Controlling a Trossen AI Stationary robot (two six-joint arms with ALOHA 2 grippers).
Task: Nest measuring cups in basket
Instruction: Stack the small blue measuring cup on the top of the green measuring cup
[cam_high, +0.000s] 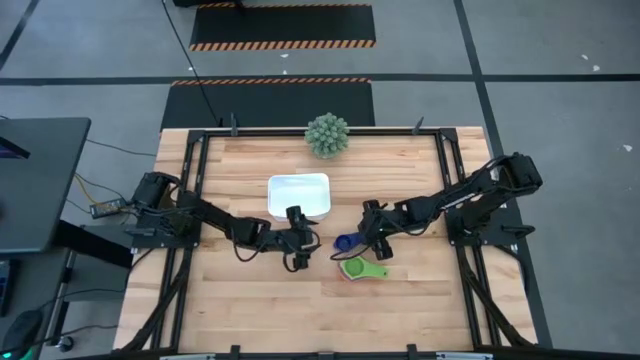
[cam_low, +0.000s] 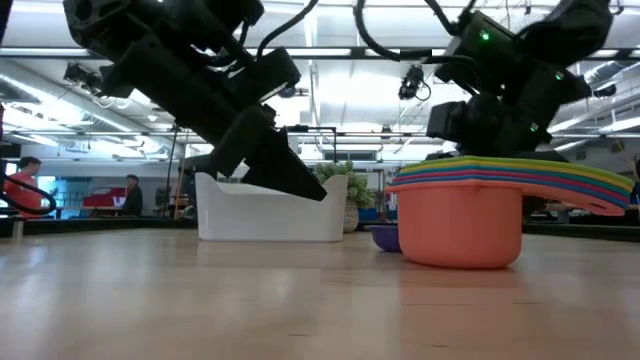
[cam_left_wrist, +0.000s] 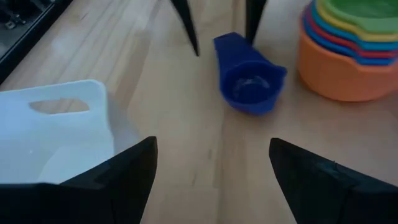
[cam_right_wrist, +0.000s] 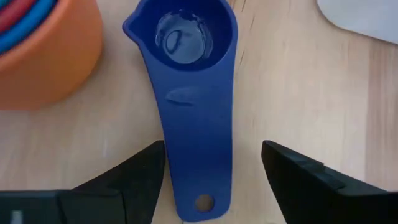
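Nested orange-bottomed stack on bare wood, not yet in white basket; dark blue cup lying alone beside it — handle between right gripper fingers, spread, not touching; left gripper wide, empty, near basket.

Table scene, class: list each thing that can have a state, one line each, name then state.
Basket: upright, no cup visible inside.
Dark blue measuring cup: loose on the table, upright, not nested.
Stack of measuring cups: nested, orange outermost, outside the basket.
Left gripper: open, holding nothing.
Right gripper: open, straddling the blue cup's handle.
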